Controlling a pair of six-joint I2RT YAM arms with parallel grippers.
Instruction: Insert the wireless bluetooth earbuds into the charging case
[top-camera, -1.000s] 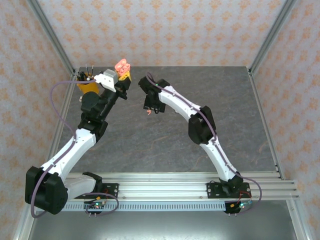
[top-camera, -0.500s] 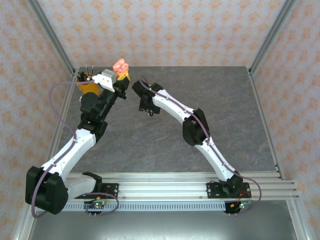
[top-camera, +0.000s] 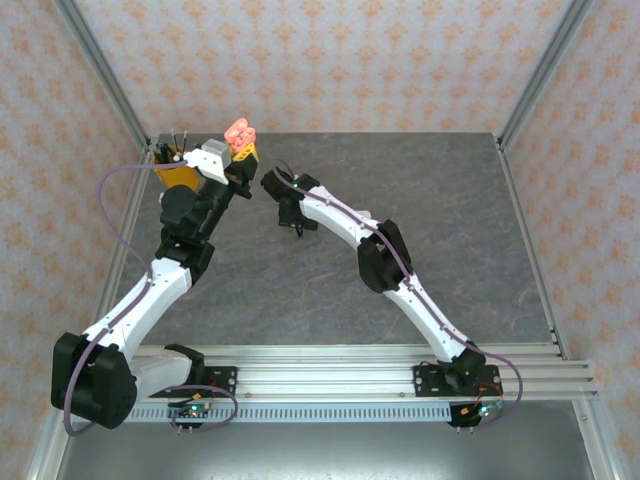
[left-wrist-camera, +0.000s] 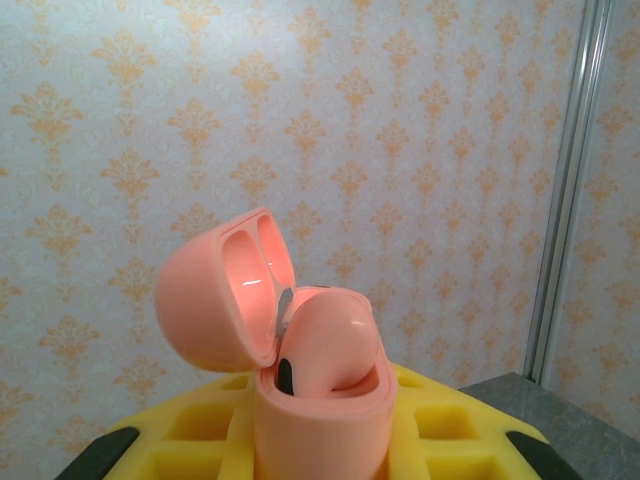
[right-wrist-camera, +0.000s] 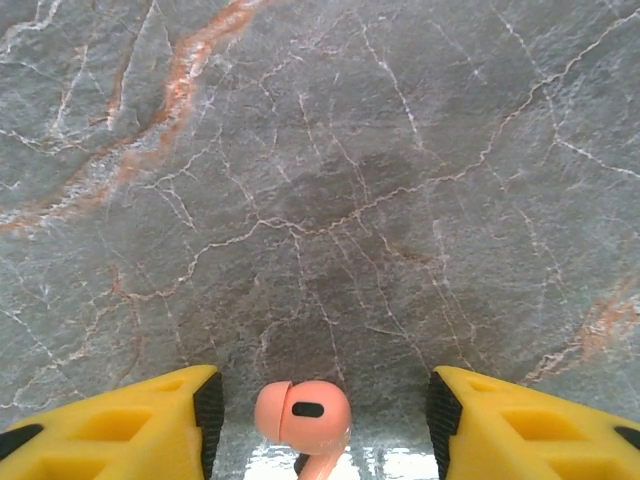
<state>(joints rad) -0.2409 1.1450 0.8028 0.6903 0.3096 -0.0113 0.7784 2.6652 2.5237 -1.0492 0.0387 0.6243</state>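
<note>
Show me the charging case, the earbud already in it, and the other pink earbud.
charging case (left-wrist-camera: 320, 435): left wrist view, front of its base.
earbud in the case (left-wrist-camera: 330, 340): left wrist view, its rounded head.
other pink earbud (right-wrist-camera: 300, 412): right wrist view, its head.

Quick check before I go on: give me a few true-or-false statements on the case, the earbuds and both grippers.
1. The pink charging case has its lid open. True.
2. The case is empty. False: a pink earbud already sits in it.
3. The left gripper is shut on the case. True.
4. The right gripper has a white earbud between its fingers. False: the earbud there is coral-pink.
</note>
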